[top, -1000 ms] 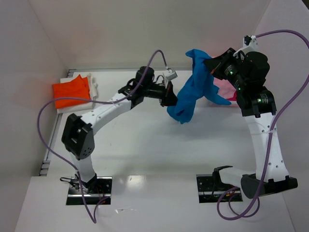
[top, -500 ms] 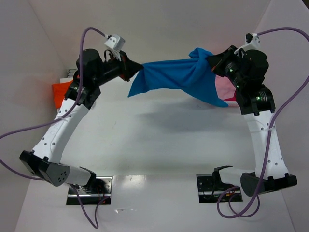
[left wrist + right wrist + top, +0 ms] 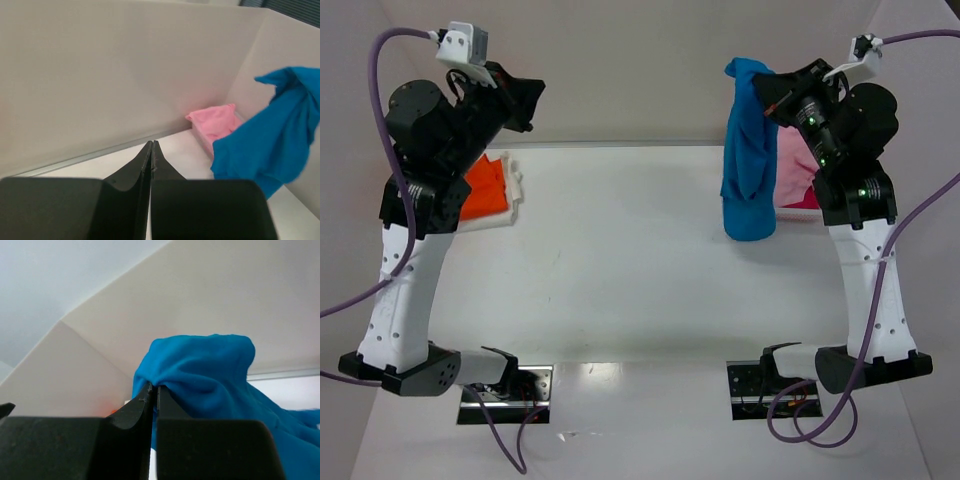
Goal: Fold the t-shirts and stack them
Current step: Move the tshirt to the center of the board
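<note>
Top external: raised right end effector [image 3: 768, 92] pinches blue t-shirt [image 3: 748, 170]; left end effector [image 3: 533, 102] closed.

Bright even light, soft shadows; wrist-cam foregrounds prob. blurry.

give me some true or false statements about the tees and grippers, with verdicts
1. The right gripper holds the blue tee. True.
2. The left gripper grips the blue tee too. False: it is shut on nothing.
3. The orange tee lies at the back left. True.
4. The pink tee lies beside the orange tee. False: it is at the far right, behind the blue tee.
5. The blue tee lies spread flat. False: it hangs bunched from the right gripper.
</note>
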`<state>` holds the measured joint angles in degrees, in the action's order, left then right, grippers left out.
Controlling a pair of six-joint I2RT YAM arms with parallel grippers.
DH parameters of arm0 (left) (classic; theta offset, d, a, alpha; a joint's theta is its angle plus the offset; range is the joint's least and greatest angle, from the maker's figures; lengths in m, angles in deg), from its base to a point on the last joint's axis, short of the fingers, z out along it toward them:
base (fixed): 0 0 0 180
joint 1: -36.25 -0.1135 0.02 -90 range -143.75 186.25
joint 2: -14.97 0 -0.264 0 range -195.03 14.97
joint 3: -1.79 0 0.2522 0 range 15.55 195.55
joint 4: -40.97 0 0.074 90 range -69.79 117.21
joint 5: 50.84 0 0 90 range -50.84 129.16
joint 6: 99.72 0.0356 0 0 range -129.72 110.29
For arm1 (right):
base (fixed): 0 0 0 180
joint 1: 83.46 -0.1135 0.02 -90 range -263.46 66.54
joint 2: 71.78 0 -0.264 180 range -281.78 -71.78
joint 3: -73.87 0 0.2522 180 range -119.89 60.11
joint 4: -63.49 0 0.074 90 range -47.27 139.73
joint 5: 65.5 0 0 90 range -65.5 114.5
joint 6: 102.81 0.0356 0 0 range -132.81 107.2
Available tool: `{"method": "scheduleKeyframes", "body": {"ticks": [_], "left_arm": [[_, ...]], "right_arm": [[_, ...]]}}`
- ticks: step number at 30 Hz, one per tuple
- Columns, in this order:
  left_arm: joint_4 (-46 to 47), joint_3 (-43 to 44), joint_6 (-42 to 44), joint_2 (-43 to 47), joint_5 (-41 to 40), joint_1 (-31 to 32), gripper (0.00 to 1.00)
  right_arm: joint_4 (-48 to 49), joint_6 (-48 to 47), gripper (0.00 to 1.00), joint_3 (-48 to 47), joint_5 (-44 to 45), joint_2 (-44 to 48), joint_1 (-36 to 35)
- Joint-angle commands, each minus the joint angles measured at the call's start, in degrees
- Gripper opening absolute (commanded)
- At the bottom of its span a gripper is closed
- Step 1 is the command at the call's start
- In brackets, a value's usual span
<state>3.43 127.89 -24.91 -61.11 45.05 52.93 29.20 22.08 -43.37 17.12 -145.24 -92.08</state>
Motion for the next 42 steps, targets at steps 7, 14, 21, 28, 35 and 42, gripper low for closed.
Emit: {"method": "scheduleKeyframes", "body": {"ticks": [7,14,21,28,35,42], "left_arm": [[25.05,-29.41,-3.32,3.22,34.70,6.80,0.78],[23.87,-32.54,4.21,-0.32,29.88,15.51,0.99],[27.55,-31.59,5.00,-7.88,19.11,23.57,0.99],[30.72,-25.42,2.80,-17.14,3.35,29.96,0.99],[33.10,-18.91,1.27,-24.91,-4.95,33.93,0.92],[35.72,-15.32,-1.91,-30.38,-13.13,35.48,0.74]], "right_arm": [[5.35,0.88,0.00,-2.08,-0.84,1.04,0.10],[5.50,1.50,0.00,-1.34,-0.44,-0.01,0.10],[6.90,2.12,0.00,1.97,-0.44,-0.01,0.10],[6.90,2.11,0.00,4.69,-0.44,0.52,0.10],[8.04,2.11,0.00,8.19,-0.44,1.87,0.10],[8.57,2.11,0.00,9.08,-0.44,2.89,0.10]]}}
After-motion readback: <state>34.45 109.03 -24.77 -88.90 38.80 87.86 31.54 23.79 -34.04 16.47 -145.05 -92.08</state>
